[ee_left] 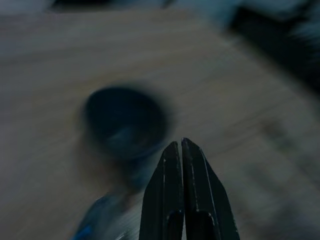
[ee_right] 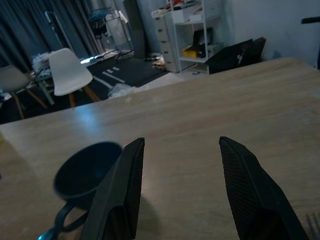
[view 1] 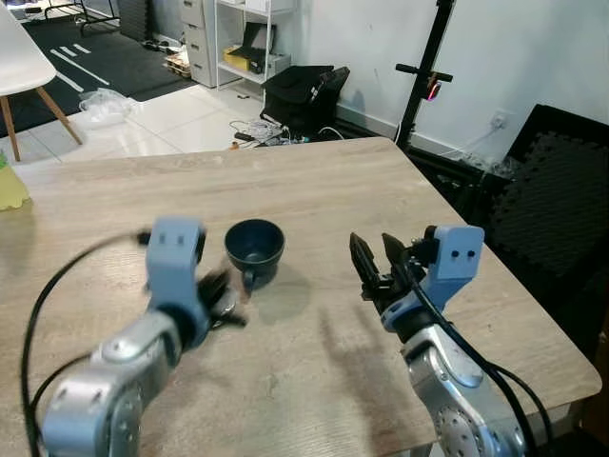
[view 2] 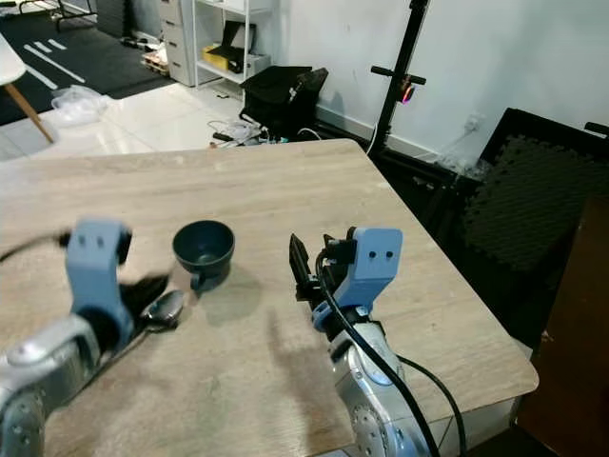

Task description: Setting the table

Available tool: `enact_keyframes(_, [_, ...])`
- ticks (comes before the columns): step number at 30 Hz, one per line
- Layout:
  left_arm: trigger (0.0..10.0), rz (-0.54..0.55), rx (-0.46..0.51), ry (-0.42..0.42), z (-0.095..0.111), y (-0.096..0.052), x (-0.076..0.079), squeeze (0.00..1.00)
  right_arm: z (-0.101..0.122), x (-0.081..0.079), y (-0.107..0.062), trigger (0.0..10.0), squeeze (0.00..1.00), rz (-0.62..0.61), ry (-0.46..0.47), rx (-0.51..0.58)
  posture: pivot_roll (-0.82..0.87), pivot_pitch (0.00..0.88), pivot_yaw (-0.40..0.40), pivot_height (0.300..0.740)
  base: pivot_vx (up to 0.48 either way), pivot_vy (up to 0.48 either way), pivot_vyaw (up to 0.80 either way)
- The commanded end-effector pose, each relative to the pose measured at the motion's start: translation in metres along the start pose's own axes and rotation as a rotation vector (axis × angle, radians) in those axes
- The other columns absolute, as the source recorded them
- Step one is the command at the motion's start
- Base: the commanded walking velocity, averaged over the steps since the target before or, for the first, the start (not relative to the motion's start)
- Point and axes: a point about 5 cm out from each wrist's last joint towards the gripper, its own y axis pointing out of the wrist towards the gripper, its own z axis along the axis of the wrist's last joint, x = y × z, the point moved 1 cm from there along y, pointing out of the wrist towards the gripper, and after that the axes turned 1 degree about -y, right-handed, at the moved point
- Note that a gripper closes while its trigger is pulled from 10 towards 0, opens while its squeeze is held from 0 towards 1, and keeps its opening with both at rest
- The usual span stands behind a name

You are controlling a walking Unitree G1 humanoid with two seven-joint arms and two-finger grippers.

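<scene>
A dark blue cup (view 1: 255, 249) with a handle stands upright on the wooden table (view 1: 333, 190). My left gripper (view 1: 225, 297) sits low just beside the cup's handle, and the blurred left wrist view shows its fingers (ee_left: 172, 200) pressed shut with nothing seen between them. A metal spoon (view 2: 164, 308) lies on the table right beside those fingers, its bowl toward the cup. My right gripper (view 1: 376, 262) hovers to the right of the cup, open and empty, and the cup (ee_right: 87, 175) shows past its left finger.
A yellow object (view 1: 11, 186) sits at the table's far left edge. Beyond the table are a white chair (view 1: 24, 67), a black bag (view 1: 304, 95), shelving and a black stand (view 1: 428, 76). Dark foam mats (view 1: 552, 209) lie past the right edge.
</scene>
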Motion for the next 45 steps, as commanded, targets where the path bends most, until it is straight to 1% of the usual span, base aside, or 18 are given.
enact_keyframes(1, [10.0, -0.049, 0.014, -0.054, 0.004, 0.0, -0.003, 0.0, 0.002, 0.002, 0.001, 10.0, 0.0, -0.013, 0.005, 0.006, 0.15, 0.146, 0.017, 0.74, 0.0, 0.0, 0.0])
enact_keyframes(5, [10.0, -0.101, 0.006, -0.027, 0.008, -0.003, -0.004, 0.0, 0.005, 0.002, 0.002, 10.0, 0.0, -0.013, 0.004, 0.019, 0.14, 0.14, 0.024, 0.74, 0.0, 0.0, 0.0])
enact_keyframes(6, [10.0, -0.102, -0.039, 0.003, 0.004, -0.005, -0.007, 0.0, 0.006, 0.002, 0.002, 10.0, 0.0, -0.014, 0.003, 0.021, 0.14, 0.14, 0.023, 0.74, 0.0, 0.0, 0.0])
enact_keyframes(7, [10.0, -0.037, -0.181, 0.062, -0.014, -0.012, -0.023, 0.0, 0.006, 0.004, 0.0, 10.0, 0.0, -0.02, -0.001, 0.02, 0.13, 0.14, 0.034, 0.74, 0.0, 0.0, 0.0])
enact_keyframes(8, [10.0, -0.037, -0.181, 0.062, -0.014, -0.012, -0.023, 0.0, 0.006, 0.004, 0.0, 10.0, 0.0, -0.02, -0.001, 0.02, 0.13, 0.14, 0.034, 0.74, 0.0, 0.0, 0.0])
enact_keyframes(9, [10.0, 0.053, -0.298, 0.063, -0.029, -0.019, -0.038, 0.0, 0.005, 0.005, -0.002, 10.0, 0.0, -0.026, -0.005, 0.016, 0.13, 0.14, 0.034, 0.74, 0.0, 0.0, 0.0])
enact_keyframes(10, [10.0, 0.08, -0.343, 0.028, -0.035, -0.024, -0.042, 1.0, 0.004, 0.005, -0.003, 10.0, 0.0, -0.029, -0.007, 0.012, 0.14, 0.14, 0.036, 0.74, 0.0, 0.0, 0.0])
enact_keyframes(15, [10.0, -0.005, -0.451, 0.002, -0.044, -0.047, -0.041, 1.0, 0.002, 0.003, -0.004, 10.0, 0.0, -0.019, 0.002, 0.002, 0.15, 0.146, 0.04, 0.74, 0.0, 0.0, 0.0])
enact_keyframes(17, [10.0, -0.005, -0.451, 0.002, -0.044, -0.047, -0.041, 1.0, 0.002, 0.003, -0.004, 10.0, 0.0, -0.019, 0.002, 0.002, 0.15, 0.146, 0.04, 0.74, 0.0, 0.0, 0.0])
enact_keyframes(20, [10.0, -0.036, -0.529, 0.039, -0.043, -0.071, -0.054, 1.0, -0.009, -0.017, -0.012, 10.0, 0.0, 0.191, 0.087, -0.102, 0.19, 0.148, 0.034, 0.74, 0.0, 0.0, 0.0])
enact_keyframes(21, [10.0, -0.035, -0.538, 0.054, -0.041, -0.074, -0.057, 0.65, -0.011, -0.025, -0.019, 10.0, 0.0, 0.295, 0.09, -0.13, 0.19, 0.148, 0.035, 0.74, 0.0, 0.0, 0.0])
enact_keyframes(22, [10.0, -0.03, -0.551, 0.072, -0.04, -0.075, -0.06, 0.0, -0.012, -0.031, -0.025, 10.0, 0.0, 0.377, 0.077, -0.154, 0.19, 0.148, 0.035, 0.74, 0.0, 0.0, 0.0])
enact_keyframes(23, [10.0, -0.017, -0.562, 0.085, -0.04, -0.077, -0.064, 0.0, -0.013, -0.037, -0.034, 10.0, 0.0, 0.492, 0.057, -0.188, 0.18, 0.147, 0.039, 0.74, 0.0, 0.0, 0.0])
enact_keyframes(24, [10.0, -0.017, -0.562, 0.085, -0.04, -0.077, -0.064, 0.0, -0.013, -0.037, -0.034, 10.0, 0.0, 0.492, 0.057, -0.188, 0.18, 0.147, 0.039, 0.74, 0.0, 0.0, 0.0])
enact_keyframes(25, [10.0, 0.007, -0.576, 0.097, -0.039, -0.081, -0.07, 0.0, -0.013, -0.041, -0.048, 10.0, 0.0, 0.644, 0.022, -0.245, 0.18, 0.147, 0.039, 0.74, 0.0, 0.0, 0.0])
enact_keyframes(29, [10.0, 0.023, -0.574, 0.115, -0.034, -0.084, -0.078, 0.0, -0.014, -0.035, -0.058, 10.0, 0.0, 0.753, -0.044, -0.306, 0.19, 0.143, 0.032, 0.74, 0.0, 0.0, 0.0])
enact_keyframes(35, [10.0, -0.008, -0.587, 0.121, -0.04, -0.08, -0.086, 0.0, -0.02, -0.032, -0.056, 10.0, 0.0, 0.827, -0.113, -0.356, 0.19, 0.137, 0.014, 0.74, 0.0, 0.0, 0.0])
enact_keyframes(45, [10.0, -0.036, -0.602, 0.158, -0.051, -0.059, -0.102, 0.0, -0.018, -0.038, -0.05, 10.0, 0.0, 0.851, -0.097, -0.338, 0.18, 0.138, -0.001, 0.74, 0.0, 0.0, 0.0])
